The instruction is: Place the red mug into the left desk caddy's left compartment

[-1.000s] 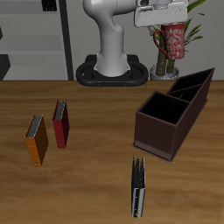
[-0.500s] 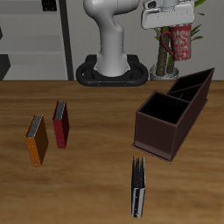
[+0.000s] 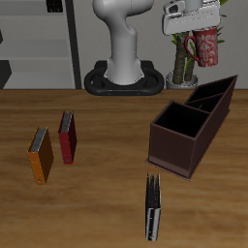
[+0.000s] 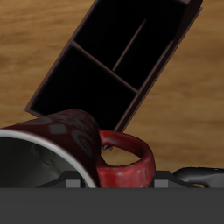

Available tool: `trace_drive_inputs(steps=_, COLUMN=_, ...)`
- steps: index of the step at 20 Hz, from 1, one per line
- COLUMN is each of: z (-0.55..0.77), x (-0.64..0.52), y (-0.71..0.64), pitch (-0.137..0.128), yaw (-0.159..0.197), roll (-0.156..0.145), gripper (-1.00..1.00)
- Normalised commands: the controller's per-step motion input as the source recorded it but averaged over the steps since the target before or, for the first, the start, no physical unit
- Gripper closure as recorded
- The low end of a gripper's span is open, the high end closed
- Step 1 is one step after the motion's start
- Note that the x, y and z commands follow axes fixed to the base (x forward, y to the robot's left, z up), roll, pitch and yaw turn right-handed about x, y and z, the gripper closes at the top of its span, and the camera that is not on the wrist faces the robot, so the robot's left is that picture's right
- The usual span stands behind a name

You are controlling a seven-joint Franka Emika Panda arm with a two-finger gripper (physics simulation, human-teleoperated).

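The red ceramic mug with a pale speckled pattern and a loop handle [image 3: 206, 46] hangs high in the air, above and behind the taller end of the dark brown boxy desk caddy with slanted walls and partitions [image 3: 179, 147], which stands on the wooden table [image 3: 97, 184]. The two-finger gripper [image 3: 195, 24] sits directly over the mug and appears clenched on its rim or wall, carrying it. The wrist view shows the mug [image 4: 83, 149] right under the camera, its pale grey inside and handle filling the near field, with the caddy [image 4: 114, 61] well below it and its open compartments facing up. As glazed ceramic the mug is likely stiff, fairly heavy for its size, smooth enough to slip and liable to chip if dropped. A pinch across the handle and the wall beside it seems the sound hold. It looks best lowered into the compartment before release.
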Motion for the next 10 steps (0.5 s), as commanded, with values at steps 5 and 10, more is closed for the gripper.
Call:
trace_drive_inputs(steps=5, z=0.06, x=0.27, y=-0.16, pitch=0.032, yaw=-0.02, roll=-0.027, gripper=1.0)
trace_drive_inputs(steps=10, z=0.07, x=0.46, y=-0.26, pitch=0.02, yaw=-0.011, roll=-0.036, gripper=1.0)
